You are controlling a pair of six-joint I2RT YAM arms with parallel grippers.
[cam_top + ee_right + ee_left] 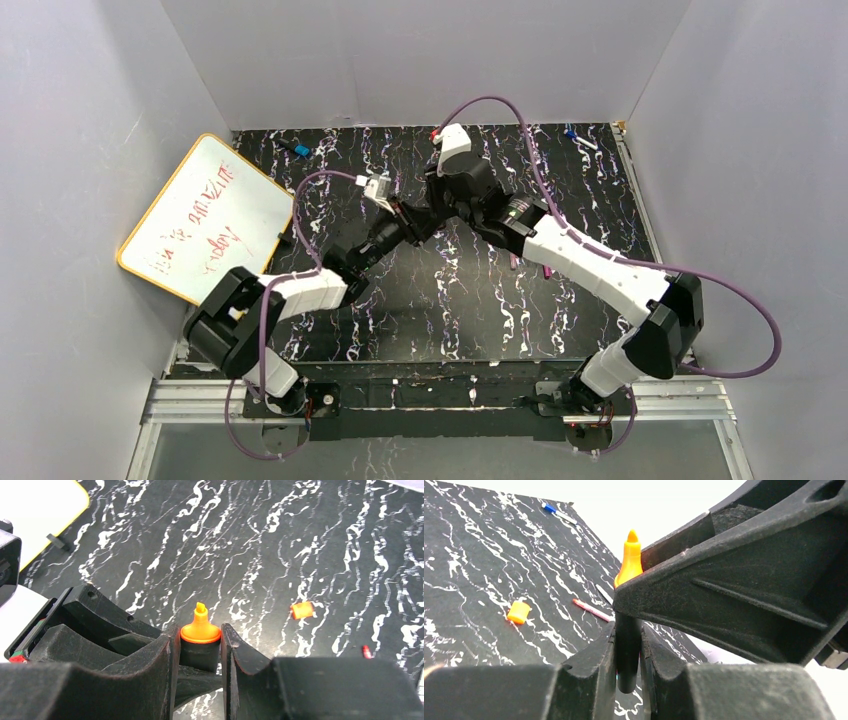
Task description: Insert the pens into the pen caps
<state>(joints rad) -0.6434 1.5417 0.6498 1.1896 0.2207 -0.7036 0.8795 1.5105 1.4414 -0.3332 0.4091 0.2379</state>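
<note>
left end effector: nearest the lens, both fingers pressed flat on the lower barrel of the black pen, with no gap showing.
right end effector: closed on the same black pen higher up, its fingers flanking the collar just under the orange tip.
black pen: held off the tabletop by both arms at once, tip end bare and clear of either grip.
step in hand: probably a hand-over, the pen passing to one arm so the other can fetch the cap.
doing it well: likely best that only one end effector lets go, and only once the other grip looks firm. The low barrel hold leaves the tip free for capping.
risk: a pull while both clamp could twist or slip the pen.
orange cap: beyond the black pen, well apart from it, lying on the tabletop. Which way its open end faces I cannot tell.
pink pen: flat on the tabletop beyond the black pen, near the cap.
blue-capped pen: farthest from the black pen, by the back edge.
</note>
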